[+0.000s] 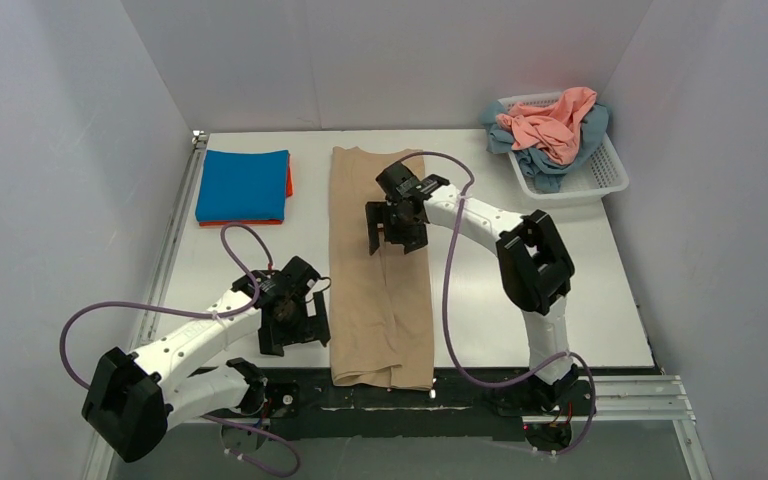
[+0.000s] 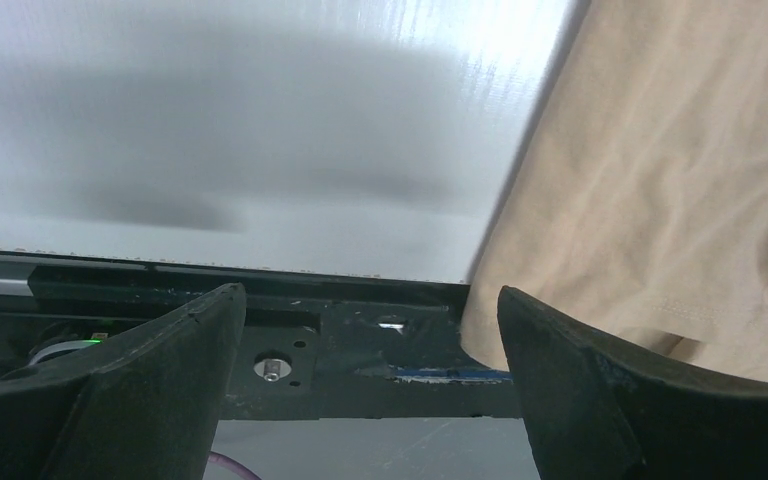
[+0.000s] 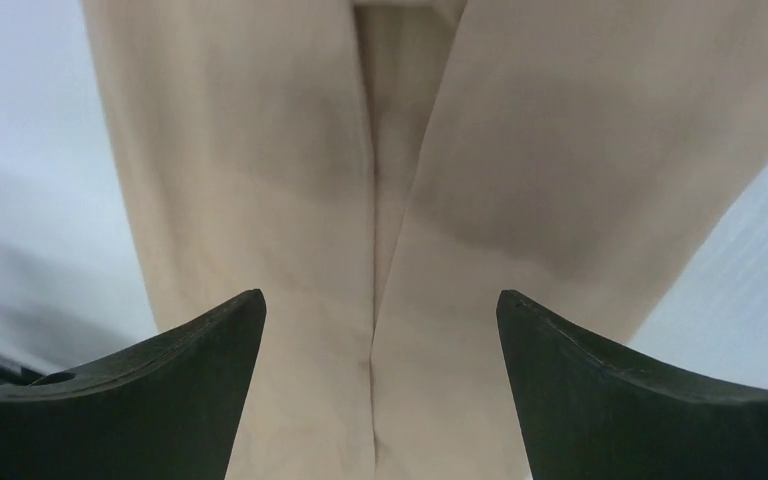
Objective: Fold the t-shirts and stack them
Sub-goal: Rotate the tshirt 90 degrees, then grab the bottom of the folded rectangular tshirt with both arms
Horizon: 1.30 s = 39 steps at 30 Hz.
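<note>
- White table [image 1: 580,300]: flat and glossy, filling the floor of the enclosure.
- White plastic lattice basket [image 1: 605,178]: on the table's far right corner, close to the right wall.
- Black strip [image 1: 380,398]: runs along the table's near edge.
- Silver metal rail [image 1: 173,235]: runs along the table's left edge.
- Pale walls [image 1: 380,60]: rise at the table's far, left and right sides.

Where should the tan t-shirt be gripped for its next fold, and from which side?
Probably the two near-end corners, each from its long side. The tan t-shirt lies flat as a narrow strip, sides folded inward, and the open left tool sits beside one corner.
</note>
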Motion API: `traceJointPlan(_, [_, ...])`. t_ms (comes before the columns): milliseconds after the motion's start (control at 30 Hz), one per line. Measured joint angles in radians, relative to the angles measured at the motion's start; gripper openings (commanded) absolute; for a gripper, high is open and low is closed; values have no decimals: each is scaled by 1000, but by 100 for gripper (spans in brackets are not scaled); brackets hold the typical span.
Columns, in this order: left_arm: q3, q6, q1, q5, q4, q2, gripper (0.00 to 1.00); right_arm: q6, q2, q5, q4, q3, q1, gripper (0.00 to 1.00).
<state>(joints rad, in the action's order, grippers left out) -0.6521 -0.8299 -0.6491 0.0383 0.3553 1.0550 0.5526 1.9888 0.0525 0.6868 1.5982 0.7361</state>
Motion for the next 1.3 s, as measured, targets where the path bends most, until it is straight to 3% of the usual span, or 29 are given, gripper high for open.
traceJointPlan(333, [69,-30,24,-11,-65,-42,98,84,236,-137,50,214,-15,95])
traceJointPlan(467, [75,-38,37,-11,-68,-62,98,108,337,-183,161,380,-16,95])
traceJointPlan(667, [75,-33,61,-2,-65,-82,98,143,490,-198,312,655,-38,95])
traceJointPlan(833, [62,-19,77,-9,-64,-79,98,158,512,-158,317,702,-71,96])
traceJointPlan(1067, [50,-20,80,-174,-154,-42,98,92,467,-73,220,657,-99,96])
traceJointPlan(1167, [53,-29,74,-255,-210,-40,98,66,313,-50,144,487,-100,96])
traceJointPlan(1300, [61,-39,31,-313,-257,-9,94,57,-15,-18,17,172,-94,95])
